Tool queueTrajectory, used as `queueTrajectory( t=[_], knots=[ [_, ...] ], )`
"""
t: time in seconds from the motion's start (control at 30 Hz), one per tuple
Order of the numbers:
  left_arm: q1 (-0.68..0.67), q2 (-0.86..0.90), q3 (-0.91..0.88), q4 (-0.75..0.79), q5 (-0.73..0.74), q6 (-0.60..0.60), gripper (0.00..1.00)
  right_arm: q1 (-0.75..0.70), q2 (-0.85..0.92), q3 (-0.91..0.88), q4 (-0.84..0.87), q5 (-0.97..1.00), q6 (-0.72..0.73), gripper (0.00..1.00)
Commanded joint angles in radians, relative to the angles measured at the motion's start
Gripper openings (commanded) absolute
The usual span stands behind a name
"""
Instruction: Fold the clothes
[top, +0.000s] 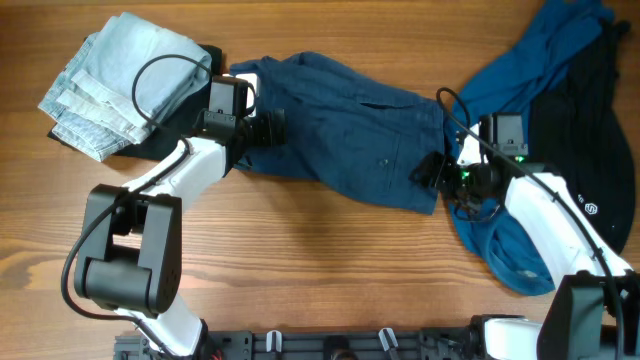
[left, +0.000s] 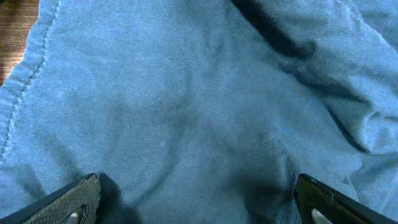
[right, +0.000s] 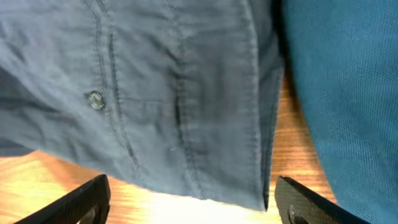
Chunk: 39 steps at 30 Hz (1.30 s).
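Observation:
The dark navy shorts (top: 345, 115) lie spread across the middle of the table. My left gripper (top: 272, 128) is open and rests over their left end; its wrist view shows only navy cloth (left: 186, 106) between the fingers. My right gripper (top: 428, 168) is open at the shorts' right corner. Its wrist view shows the hem (right: 205, 124), a small button (right: 95, 99) and the brighter blue shirt (right: 348, 93) at right. The blue shirt (top: 510, 250) and a black piece with a white logo (top: 590, 120) lie at the right edge.
A folded pale-blue denim stack (top: 115, 85) lies at the back left on a dark garment. Bare wooden table (top: 320, 270) runs along the front. Cables loop from both arms.

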<state>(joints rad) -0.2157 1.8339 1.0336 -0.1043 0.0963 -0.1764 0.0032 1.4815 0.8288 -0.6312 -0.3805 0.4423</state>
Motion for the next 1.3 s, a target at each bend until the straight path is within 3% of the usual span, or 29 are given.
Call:
queueTrajectory(
  t=[0.0, 0.07, 0.23, 0.53, 0.7, 0.8, 0.87, 0.97, 1.1, 1.27],
  knots=[
    [0.005, -0.021, 0.015, 0.002, 0.011, 0.02, 1.0, 0.001, 0.005, -0.08, 0.097, 0.029, 0.068, 0.78],
    [0.005, -0.021, 0.015, 0.002, 0.011, 0.02, 1.0, 0.001, 0.005, -0.134, 0.181, 0.041, 0.09, 0.72],
    [0.005, -0.021, 0.015, 0.002, 0.011, 0.02, 0.99, 0.001, 0.034, -0.196, 0.312, 0.044, 0.111, 0.72],
    [0.005, -0.021, 0.015, 0.002, 0.011, 0.02, 0.99, -0.023, 0.349, -0.199, 0.587, 0.132, 0.159, 0.73],
    [0.005, -0.021, 0.015, 0.002, 0.011, 0.02, 1.0, -0.118, 0.377, -0.199, 0.663, 0.179, 0.103, 0.73],
    [0.005, -0.021, 0.015, 0.002, 0.011, 0.02, 0.99, -0.142, 0.377, -0.199, 0.709, 0.074, 0.009, 0.65],
    [0.005, -0.021, 0.015, -0.003, 0.005, 0.02, 0.98, -0.138, 0.377, -0.199, 0.756, -0.092, -0.083, 0.66],
    [0.005, -0.021, 0.015, -0.029, -0.011, 0.02, 0.97, -0.134, 0.377, -0.199, 0.737, -0.157, -0.133, 0.66],
    [0.005, -0.021, 0.015, -0.044, -0.011, 0.02, 0.97, -0.112, 0.377, -0.199, 0.72, -0.198, -0.154, 0.64],
    [0.005, -0.021, 0.015, -0.05, -0.011, 0.02, 0.96, -0.079, 0.377, -0.199, 0.745, -0.256, -0.174, 0.52]
  ],
)
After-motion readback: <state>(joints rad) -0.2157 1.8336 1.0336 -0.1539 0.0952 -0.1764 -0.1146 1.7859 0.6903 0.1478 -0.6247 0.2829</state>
